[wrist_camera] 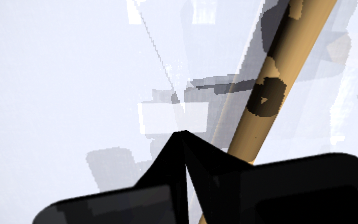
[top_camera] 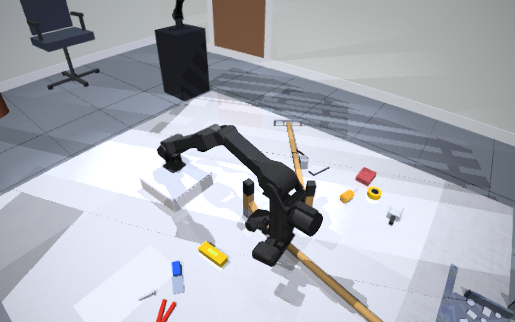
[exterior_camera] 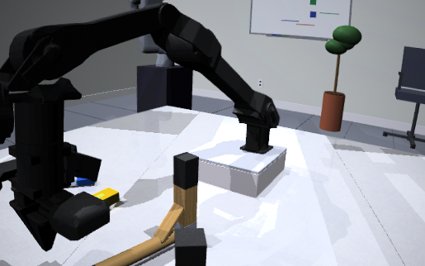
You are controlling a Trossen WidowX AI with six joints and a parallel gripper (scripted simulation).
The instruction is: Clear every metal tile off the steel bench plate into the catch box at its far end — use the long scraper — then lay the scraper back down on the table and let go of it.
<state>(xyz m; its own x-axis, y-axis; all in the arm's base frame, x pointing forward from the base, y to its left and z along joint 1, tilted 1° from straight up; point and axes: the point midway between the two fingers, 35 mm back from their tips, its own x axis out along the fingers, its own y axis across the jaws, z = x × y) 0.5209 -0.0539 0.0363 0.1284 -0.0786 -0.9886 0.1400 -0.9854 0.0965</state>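
My gripper (exterior_camera: 45,244) (wrist_camera: 180,137) is shut with nothing between its fingers. It points down over the table beside the long wooden pole (top_camera: 329,277) (exterior_camera: 134,251) (wrist_camera: 300,50), apart from it in the wrist view. The pole lies on the table and runs to the lower right in the top view. By the arm, a brace joins it to an upright wooden post (top_camera: 248,200) (exterior_camera: 186,204) with a black cap. The steel plate (top_camera: 450,280) is at the lower right corner, cut off by the frame, with several pale metal tiles (top_camera: 486,310) on it. The scraper's blade and the catch box cannot be clearly made out.
A second black-capped post (top_camera: 311,190) (exterior_camera: 191,244) stands near the arm. A rake-like tool (top_camera: 293,142) lies behind it. A red block (top_camera: 366,176), a yellow tape roll (top_camera: 374,193) and an orange item (top_camera: 347,196) lie right; a yellow box (top_camera: 213,253) (exterior_camera: 109,196) and red-handled tool (top_camera: 167,313) lie left.
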